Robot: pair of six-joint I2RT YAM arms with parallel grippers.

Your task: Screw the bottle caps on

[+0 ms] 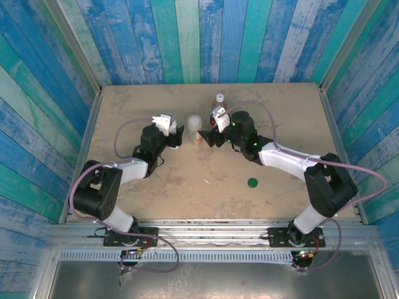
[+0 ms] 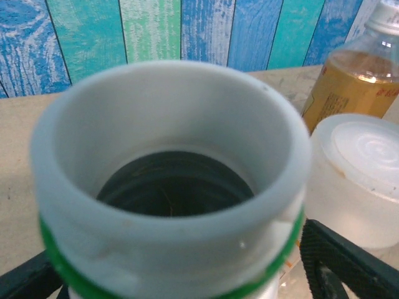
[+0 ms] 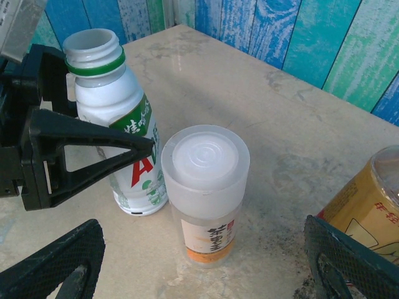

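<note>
The left gripper (image 2: 174, 252) is open around the white bottle (image 3: 121, 118), one finger (image 3: 93, 146) reaching past its green-printed label. The bottle stands upright on the table (image 1: 156, 187) with its mouth uncapped above a green neck ring.

Just beside it stands the short clear bottle (image 3: 209, 240) with the orange label, the wide translucent cap (image 3: 206, 162) sitting on top; how tightly cannot be told.

The right gripper (image 3: 202, 233) is spread wide and grips nothing, its fingers (image 3: 59, 265) flanking the clear bottle without touching it.

The amber bottle (image 2: 349, 81) stands close behind, with the tiny white-grey cap (image 2: 388, 15) on its neck.

The dark green cap (image 1: 252, 182) lies alone on the table, well apart from the bottles, near the right forearm.
</note>
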